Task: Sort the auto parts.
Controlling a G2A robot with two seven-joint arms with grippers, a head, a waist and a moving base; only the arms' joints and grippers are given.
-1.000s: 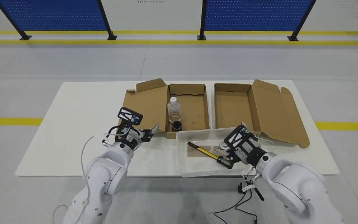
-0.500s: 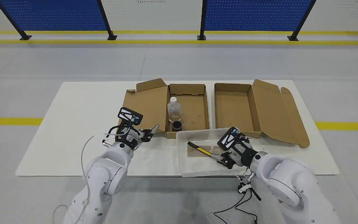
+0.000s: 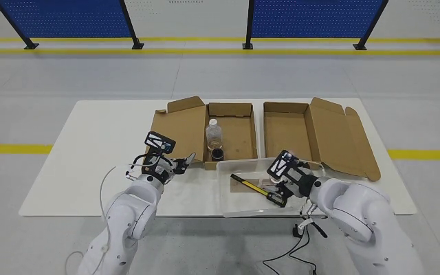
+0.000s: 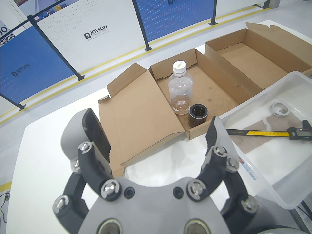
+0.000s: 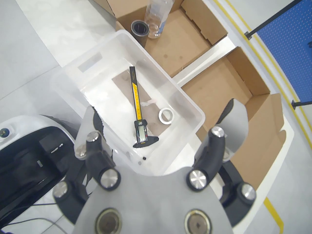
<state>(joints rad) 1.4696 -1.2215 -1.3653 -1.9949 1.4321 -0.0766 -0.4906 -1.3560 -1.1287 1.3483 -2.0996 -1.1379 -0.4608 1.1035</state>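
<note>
Right end effector [image 5: 162,110]: released, jaws wide apart, nothing held. It hangs over the near end of the clear bin [image 5: 73,74].

Under it on the bin floor:
- digital caliper [image 5: 137,105], lying flat, display head toward the robot, beam pointing at the boxes
- metal ring [image 5: 166,116], just beside the head; looks apart from it

Left end effector [image 4: 152,120]: also released and empty, over bare worktop [image 4: 43,147] by the flap of the left cardboard box [image 4: 136,122]. In that box's near corner stand an upright plastic bottle [image 4: 180,91] and a black sleeve [image 4: 198,114], side by side; can't tell if they touch. The right cardboard box [image 4: 253,59] sits just past the bin.

Handling, my read:
- Caliper: stiff, light, slick beam, low profile on smooth plastic, so likely to skate. Pinch across the beam next to the display head, its thickest part. Keep clear of the measuring tips.
- Ring: small, rigid, will slide. Grip across its outer diameter.
</note>
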